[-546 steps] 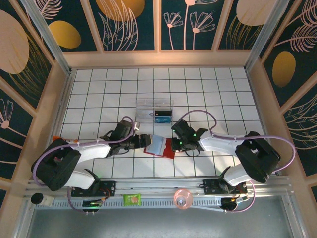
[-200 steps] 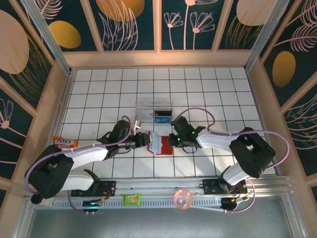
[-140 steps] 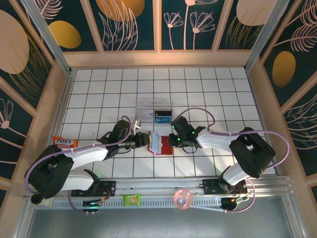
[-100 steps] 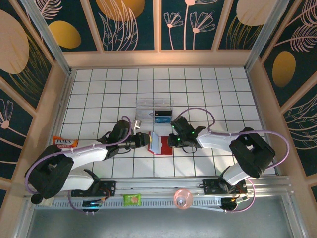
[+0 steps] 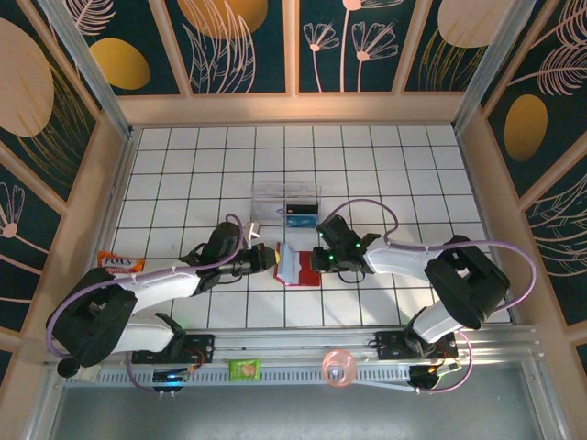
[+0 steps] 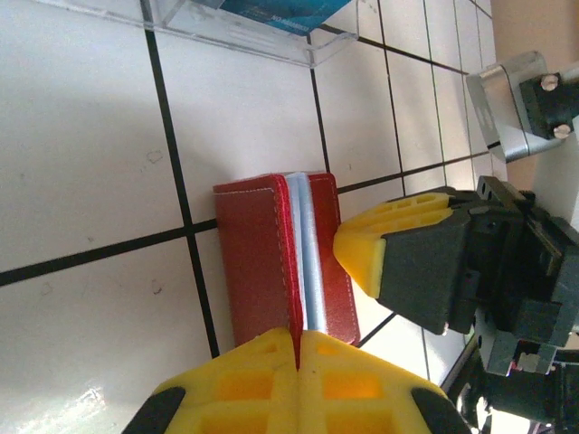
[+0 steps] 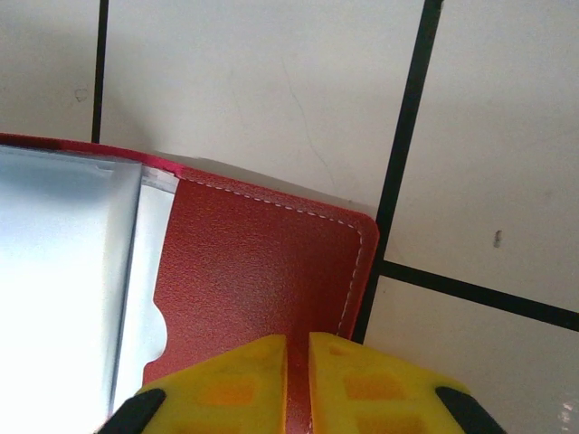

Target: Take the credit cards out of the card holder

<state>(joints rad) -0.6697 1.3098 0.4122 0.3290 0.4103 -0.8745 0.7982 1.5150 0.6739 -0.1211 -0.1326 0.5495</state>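
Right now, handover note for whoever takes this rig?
Left claw: shut, apparently pinching the edge of one cover of the card holder.
Right claw: slightly open and opening, over the opposite cover.
Holder sits part open between both claws, plastic sleeves exposed; clear box just behind it, something blue inside.
Done: holder opened.
Left: pull the cards; I can't tell how many the sleeves hold.
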